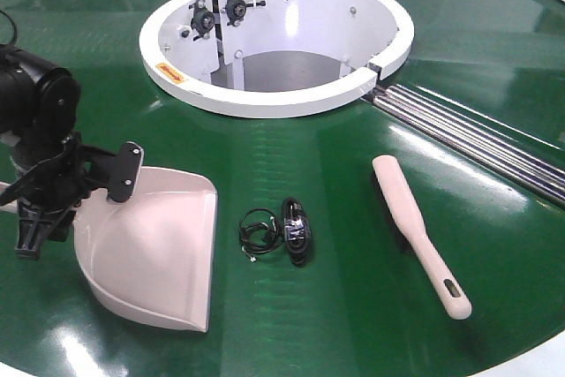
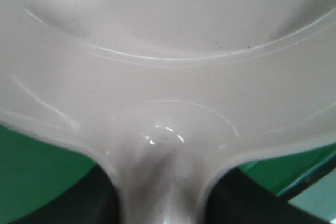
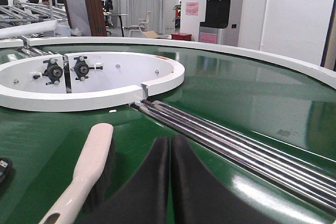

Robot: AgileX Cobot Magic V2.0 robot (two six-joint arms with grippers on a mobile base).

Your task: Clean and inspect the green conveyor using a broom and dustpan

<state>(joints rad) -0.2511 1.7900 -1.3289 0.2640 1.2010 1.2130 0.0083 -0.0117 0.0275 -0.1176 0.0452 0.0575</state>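
The left pincer (image 1: 75, 205) holds the dustpan (image 1: 154, 249) by its handle, at the near left of the green conveyor (image 1: 335, 333). We see dark fingers (image 2: 68, 205) on both sides of the handle. The dustpan's wide mouth faces right. Its handle runs left and is mostly hidden behind the pincer. The right pincer (image 3: 170, 148) is closed tight and holds nothing. The broom (image 1: 415, 227) lies just to its left, running from far left to near right, with its handle nearest us. We cannot make out the small black thing (image 1: 296, 231) between dustpan and broom.

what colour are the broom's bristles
Dark, nearly black, under the pale broom; clearest in right wrist view.
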